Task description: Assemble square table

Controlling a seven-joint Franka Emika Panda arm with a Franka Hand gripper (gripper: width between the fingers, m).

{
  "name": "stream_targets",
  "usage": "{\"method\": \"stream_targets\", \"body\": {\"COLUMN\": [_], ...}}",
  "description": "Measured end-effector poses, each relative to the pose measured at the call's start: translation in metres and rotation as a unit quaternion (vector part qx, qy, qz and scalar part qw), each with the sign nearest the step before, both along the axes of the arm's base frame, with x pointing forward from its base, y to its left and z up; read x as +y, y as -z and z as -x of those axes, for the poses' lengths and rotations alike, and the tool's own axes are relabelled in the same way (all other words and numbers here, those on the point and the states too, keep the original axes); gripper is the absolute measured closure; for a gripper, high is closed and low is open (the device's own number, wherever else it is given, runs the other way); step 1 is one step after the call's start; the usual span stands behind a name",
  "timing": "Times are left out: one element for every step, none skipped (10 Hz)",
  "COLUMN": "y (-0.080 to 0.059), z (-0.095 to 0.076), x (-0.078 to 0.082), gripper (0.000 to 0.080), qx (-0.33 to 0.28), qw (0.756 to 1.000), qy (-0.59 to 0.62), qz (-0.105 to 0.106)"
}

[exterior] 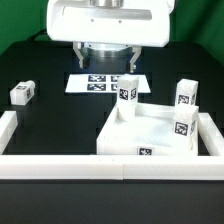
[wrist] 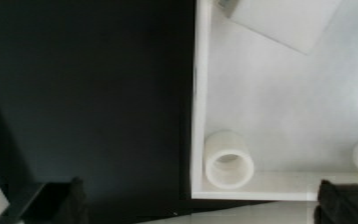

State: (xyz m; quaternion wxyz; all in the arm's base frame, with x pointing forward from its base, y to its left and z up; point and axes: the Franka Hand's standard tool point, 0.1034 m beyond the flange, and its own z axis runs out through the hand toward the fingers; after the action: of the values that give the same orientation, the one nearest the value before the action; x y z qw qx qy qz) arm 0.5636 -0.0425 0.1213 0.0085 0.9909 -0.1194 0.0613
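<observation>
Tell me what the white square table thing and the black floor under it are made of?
The white square tray-like tabletop looks like moulded plastic: smooth, matt, with a raised rim and a round corner socket. The black table surface looks like dull cloth or matt board, showing no shine; which one I cannot tell.

Around the square tabletop [exterior: 150, 135] the black surface [exterior: 50, 125] lay open toward the exterior view's left, broken only by one loose leg [exterior: 22, 94] well apart. Three upright legs [exterior: 128, 95] rose from the tabletop's corners, crowding its tray. White border walls [exterior: 100, 165] fenced the near edge. The marker board [exterior: 102, 82] lay flat behind the tabletop.
</observation>
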Motion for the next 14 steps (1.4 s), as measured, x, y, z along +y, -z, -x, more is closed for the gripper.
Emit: {"method": "stream_targets", "body": {"y": [0.002,0.007,0.014,0.019,0.021,0.023,0.028,0.028,0.028,0.029,0.029,0.03,0.036,0.042], "z": [0.007,0.033,0.062,0.083,0.095,0.102,0.107,0.104,0.104,0.105,0.105,0.107,0.118,0.127], "x": [-0.016,-0.038,-0.057,-0.083,-0.112,-0.139,-0.156,-0.148,-0.147,-0.147,-0.147,-0.151,-0.171,-0.186], "gripper": [0.015,0.015,0.015,0.015,0.015,0.015,0.015,0.015,0.015,0.015,0.015,0.015,0.015,0.015], "qx": [-0.002,-0.009,-0.012,-0.005,-0.002,0.001,0.004,0.003,0.004,0.005,0.005,0.007,0.016,0.024], "qw": [1.0,1.0,1.0,0.999,0.998,0.998,0.997,0.997,0.997,0.997,0.997,0.996,0.996,0.996], "qy": [-0.021,-0.026,-0.017,-0.036,-0.058,-0.058,-0.06,-0.061,-0.066,-0.065,-0.066,-0.074,-0.08,-0.07], "qz": [0.003,0.008,0.01,0.019,0.029,0.036,0.044,0.041,0.042,0.042,0.042,0.043,0.048,0.049]}}
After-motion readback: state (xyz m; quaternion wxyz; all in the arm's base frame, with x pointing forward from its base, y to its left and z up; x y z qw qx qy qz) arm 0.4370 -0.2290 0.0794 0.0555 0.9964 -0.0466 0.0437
